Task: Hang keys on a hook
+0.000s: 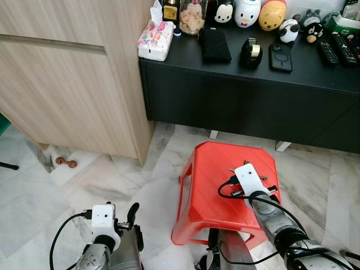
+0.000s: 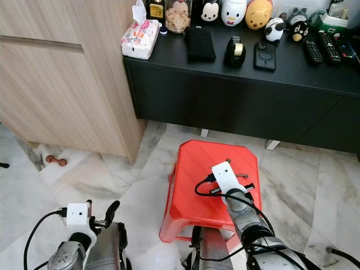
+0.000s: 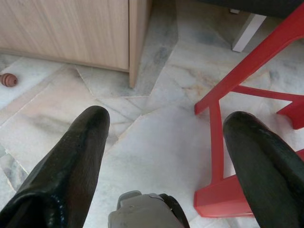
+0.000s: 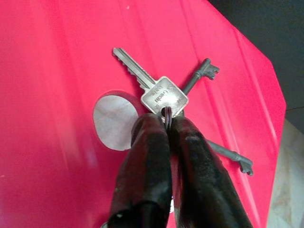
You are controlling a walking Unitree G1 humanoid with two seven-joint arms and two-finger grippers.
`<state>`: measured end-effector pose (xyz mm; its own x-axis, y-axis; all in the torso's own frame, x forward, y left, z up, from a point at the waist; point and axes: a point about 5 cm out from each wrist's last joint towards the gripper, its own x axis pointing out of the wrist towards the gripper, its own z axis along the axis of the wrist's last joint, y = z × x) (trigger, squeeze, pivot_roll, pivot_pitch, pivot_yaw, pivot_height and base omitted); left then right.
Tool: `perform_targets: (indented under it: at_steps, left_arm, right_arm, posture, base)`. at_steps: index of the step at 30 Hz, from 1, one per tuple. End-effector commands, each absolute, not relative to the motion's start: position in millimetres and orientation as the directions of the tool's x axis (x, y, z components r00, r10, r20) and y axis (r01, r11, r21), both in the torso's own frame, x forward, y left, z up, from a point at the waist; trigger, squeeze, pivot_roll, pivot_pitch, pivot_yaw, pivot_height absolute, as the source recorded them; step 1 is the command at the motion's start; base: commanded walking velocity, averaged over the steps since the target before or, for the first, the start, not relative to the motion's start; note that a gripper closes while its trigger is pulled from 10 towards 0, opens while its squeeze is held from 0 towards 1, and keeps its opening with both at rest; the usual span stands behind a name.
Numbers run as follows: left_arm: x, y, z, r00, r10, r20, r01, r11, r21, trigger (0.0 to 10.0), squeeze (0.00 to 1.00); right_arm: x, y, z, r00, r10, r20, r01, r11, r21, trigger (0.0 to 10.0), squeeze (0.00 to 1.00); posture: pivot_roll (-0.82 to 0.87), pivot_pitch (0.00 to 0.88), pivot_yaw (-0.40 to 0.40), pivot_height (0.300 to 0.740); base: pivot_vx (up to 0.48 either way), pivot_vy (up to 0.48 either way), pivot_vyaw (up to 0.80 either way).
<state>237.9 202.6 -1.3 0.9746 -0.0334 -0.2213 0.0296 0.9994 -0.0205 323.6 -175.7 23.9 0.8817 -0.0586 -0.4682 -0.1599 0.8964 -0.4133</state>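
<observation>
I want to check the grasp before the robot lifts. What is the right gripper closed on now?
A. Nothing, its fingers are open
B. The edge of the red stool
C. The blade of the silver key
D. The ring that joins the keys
D. In the right wrist view the right gripper is pinched shut on the key ring, with the keys fanned out flat on the red stool.

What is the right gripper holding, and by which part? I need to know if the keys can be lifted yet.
The right gripper is shut on the keys, pinching their ring at the silver key's head, above the red stool.
</observation>
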Motion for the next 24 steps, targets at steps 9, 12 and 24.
perform_targets:
  at_steps: [9,12,24]
  left_arm:
    - [233.9,203.8,-7.4,0.965,-0.027,-0.261,0.020,0.999,-0.030,10.0,0.00]
    - [236.3,204.1,-6.9,0.965,-0.025,-0.261,0.018,0.999,-0.030,10.0,0.00]
    - [245.9,202.2,-7.7,0.961,-0.027,-0.276,0.020,0.999,-0.026,10.0,0.00]
  right_arm:
    - [321.2,-169.4,21.9,0.895,-0.039,-0.444,-0.153,0.909,-0.388,0.0,0.00]
    - [327.7,-168.6,33.3,0.933,-0.045,-0.358,-0.091,0.931,-0.353,0.0,0.00]
    - [310.9,-160.4,67.0,0.996,-0.068,0.052,0.073,0.992,-0.103,0.0,0.00]
  posture:
    - [0.15,0.240,-0.087,0.594]
    - [0.15,0.233,-0.088,0.594]
    - [0.12,0.170,-0.080,0.594]
  base:
    - [0.000,0.000,0.00]
    - [0.000,0.000,0.00]
    - [0.000,0.000,0.00]
